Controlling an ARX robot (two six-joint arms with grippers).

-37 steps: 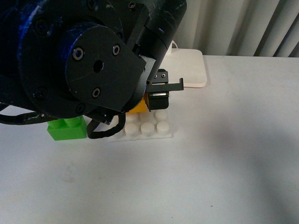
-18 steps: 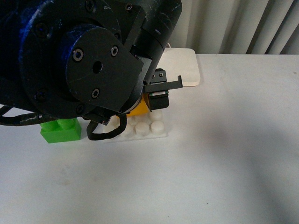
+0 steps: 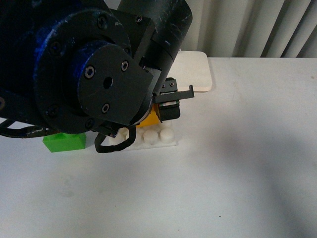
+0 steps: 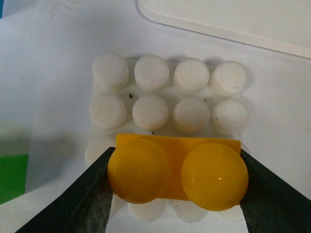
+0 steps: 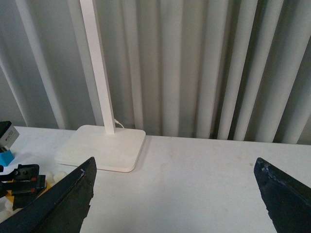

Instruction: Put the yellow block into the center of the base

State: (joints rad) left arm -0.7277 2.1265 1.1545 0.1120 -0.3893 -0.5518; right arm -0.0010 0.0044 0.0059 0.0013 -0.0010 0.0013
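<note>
White tabletop [image 3: 247, 173] open beside base [image 4: 171, 93]; left end effector [image 4: 177, 191] tight around yellow block [image 4: 140, 171].

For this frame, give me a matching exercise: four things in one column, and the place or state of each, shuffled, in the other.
1 yellow block
2 green brick
3 lamp foot
4 right gripper

A open, holding nothing
B lying to the left of the base
C between the left fingers, over the base
D behind the base, farther from the robot

Pairs: 1-C, 2-B, 3-D, 4-A
</note>
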